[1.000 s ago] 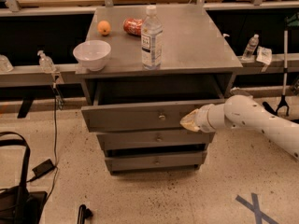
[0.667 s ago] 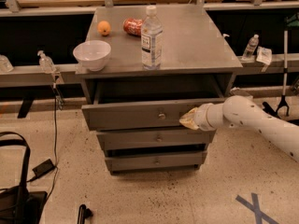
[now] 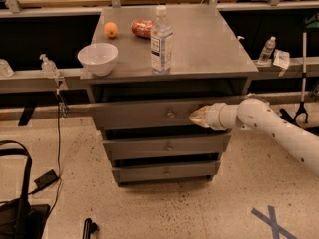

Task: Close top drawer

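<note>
So the top drawer (image 3: 144, 114) sits further in than a second ago. The dark gap between its front panel and the cabinet top is noticeably thinner now, and the whole panel sits higher in the middle of the frame. The gripper (image 3: 197, 117) has crept left and up with it. It's parked against the right part of the drawer front, just right of the little knob (image 3: 171, 114). The fingers look pinched together into one blunt tip, holding nothing, just pushing.

My read is that the push is working but isn't finished. The front still sticks out past the two lower drawers (image 3: 167, 147), so it probably needs more of the same straight shove. Up top on the surface (image 3: 209, 44), the bowl (image 3: 97, 58), water bottle (image 3: 161, 41) and orange (image 3: 110, 30) haven't budged, and the bottle is upright.
</note>
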Robot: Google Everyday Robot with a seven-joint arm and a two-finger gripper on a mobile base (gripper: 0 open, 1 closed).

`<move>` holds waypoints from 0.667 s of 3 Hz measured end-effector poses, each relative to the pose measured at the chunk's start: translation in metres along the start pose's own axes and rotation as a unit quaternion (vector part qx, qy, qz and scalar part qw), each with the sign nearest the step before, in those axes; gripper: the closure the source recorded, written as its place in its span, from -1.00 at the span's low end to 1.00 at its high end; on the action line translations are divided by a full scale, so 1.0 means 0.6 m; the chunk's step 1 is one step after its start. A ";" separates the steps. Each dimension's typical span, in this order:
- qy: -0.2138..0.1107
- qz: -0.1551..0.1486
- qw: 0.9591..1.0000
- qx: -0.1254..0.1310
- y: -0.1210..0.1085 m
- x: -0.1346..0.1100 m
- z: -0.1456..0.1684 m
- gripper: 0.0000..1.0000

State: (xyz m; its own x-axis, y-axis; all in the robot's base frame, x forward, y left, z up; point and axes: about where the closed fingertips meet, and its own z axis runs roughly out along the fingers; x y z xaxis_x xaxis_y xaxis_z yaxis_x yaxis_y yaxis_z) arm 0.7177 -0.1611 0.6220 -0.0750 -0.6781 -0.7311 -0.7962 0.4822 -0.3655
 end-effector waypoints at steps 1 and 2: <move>-0.011 -0.006 1.000 0.007 -0.009 -0.004 -0.002 1.00; -0.012 -0.016 1.000 -0.019 0.016 0.000 -0.015 1.00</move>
State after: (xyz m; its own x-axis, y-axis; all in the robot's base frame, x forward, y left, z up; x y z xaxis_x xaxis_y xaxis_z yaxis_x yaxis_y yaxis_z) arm 0.7045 -0.1615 0.6234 -0.0354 -0.6789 -0.7334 -0.8204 0.4388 -0.3666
